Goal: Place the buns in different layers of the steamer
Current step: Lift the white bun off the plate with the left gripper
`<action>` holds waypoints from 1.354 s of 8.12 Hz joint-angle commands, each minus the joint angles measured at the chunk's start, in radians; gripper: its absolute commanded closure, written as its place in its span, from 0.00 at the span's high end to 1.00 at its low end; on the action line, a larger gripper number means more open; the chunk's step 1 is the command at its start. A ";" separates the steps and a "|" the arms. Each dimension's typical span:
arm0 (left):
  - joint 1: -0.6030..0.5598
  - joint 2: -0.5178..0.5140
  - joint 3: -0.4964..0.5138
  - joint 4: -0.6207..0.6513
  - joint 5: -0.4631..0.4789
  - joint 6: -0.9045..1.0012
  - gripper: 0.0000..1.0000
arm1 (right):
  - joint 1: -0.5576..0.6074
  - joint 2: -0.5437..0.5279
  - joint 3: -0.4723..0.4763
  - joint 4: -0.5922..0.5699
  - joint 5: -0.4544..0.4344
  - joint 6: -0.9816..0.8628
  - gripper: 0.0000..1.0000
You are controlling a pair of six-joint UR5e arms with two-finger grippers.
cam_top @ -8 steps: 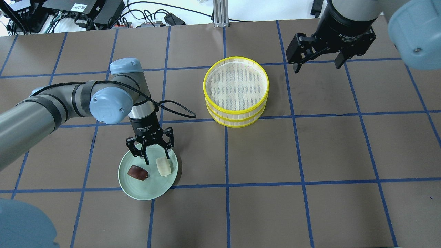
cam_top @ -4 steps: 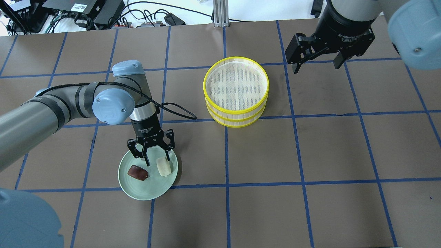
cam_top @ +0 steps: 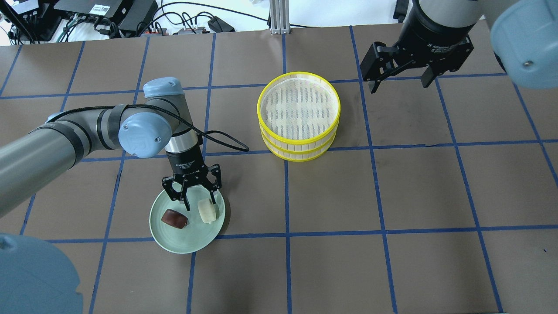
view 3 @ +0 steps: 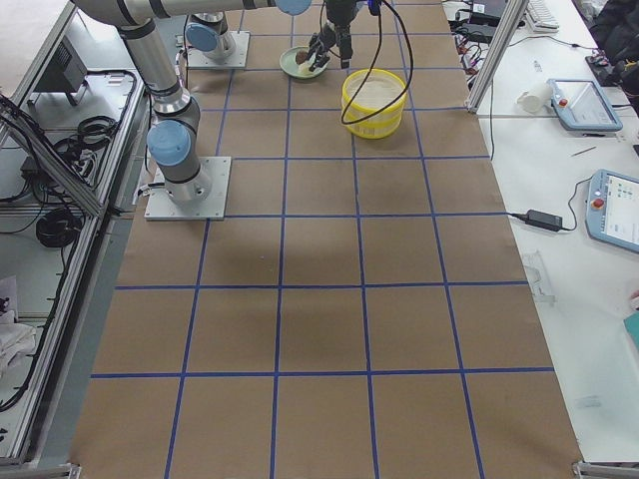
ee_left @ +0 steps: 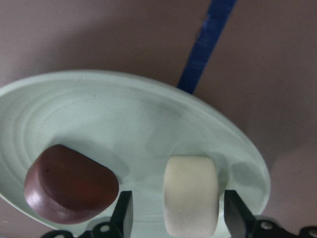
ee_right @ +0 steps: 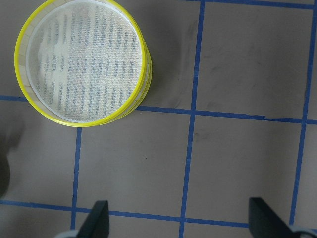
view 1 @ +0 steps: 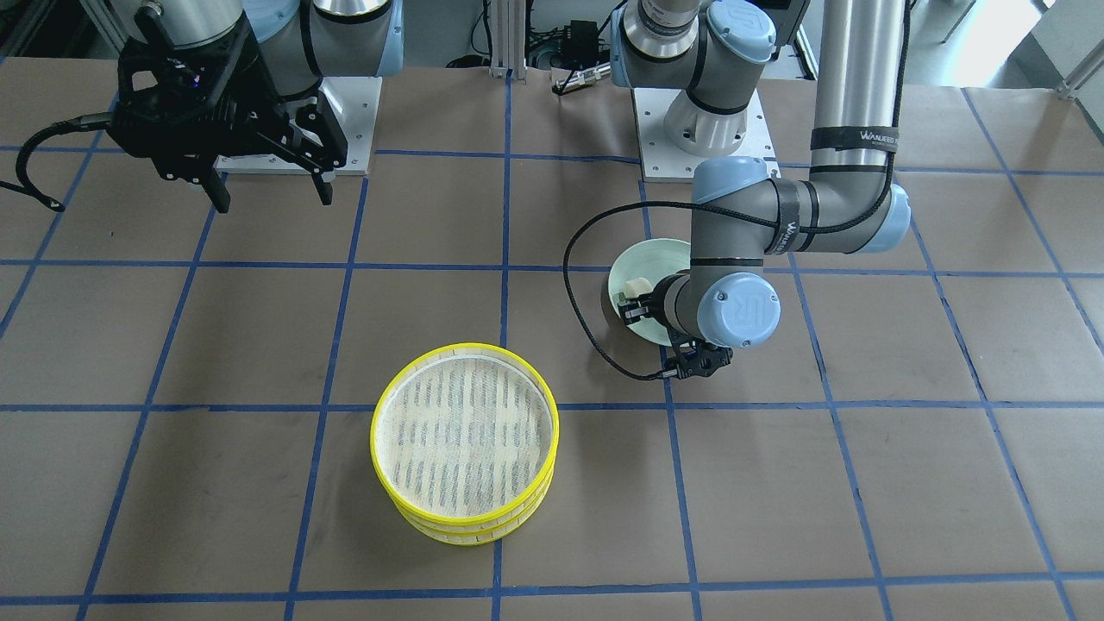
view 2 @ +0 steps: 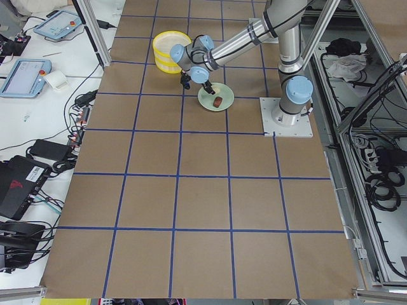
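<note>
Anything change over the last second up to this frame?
The left gripper crept slightly lower over the plate, open, straddling the cream bun; nothing grasped. The right gripper barely shifted, open. That bun, the brown bun, the plate and the stacked steamer layers stayed put.

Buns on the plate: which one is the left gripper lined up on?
The cream-white bun: in the left wrist view it sits between the open fingers of the left gripper. The dark reddish-brown bun lies outside them, beside one finger.

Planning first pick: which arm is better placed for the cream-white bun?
Left: the left pincer is open astride the cream-white block-shaped bun on the pale green plate; the right pincer hangs open past the yellow-rimmed steamer trays.
</note>
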 commanded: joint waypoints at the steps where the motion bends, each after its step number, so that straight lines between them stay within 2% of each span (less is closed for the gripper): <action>1: 0.001 -0.006 0.002 0.002 -0.002 -0.002 0.56 | 0.003 0.002 0.004 -0.002 0.001 0.005 1.00; 5: 0.001 -0.015 0.002 0.003 -0.020 -0.002 0.56 | 0.003 0.002 0.004 -0.002 -0.004 0.000 1.00; 6: 0.001 -0.015 0.006 0.002 -0.011 0.001 0.59 | 0.003 0.002 0.004 0.001 -0.016 -0.001 1.00; 7: 0.001 -0.017 0.009 0.003 -0.014 0.000 0.56 | 0.003 0.000 0.004 0.000 -0.008 0.014 1.00; 8: 0.001 -0.017 0.009 0.014 -0.016 0.000 0.41 | 0.003 0.002 0.004 0.001 -0.010 0.003 1.00; 9: 0.001 -0.017 0.009 0.018 -0.020 -0.002 0.02 | 0.003 0.002 0.004 0.003 -0.017 -0.003 1.00; 11: -0.001 -0.006 0.011 0.022 -0.022 -0.002 0.00 | 0.003 0.002 0.004 0.000 -0.014 -0.003 1.00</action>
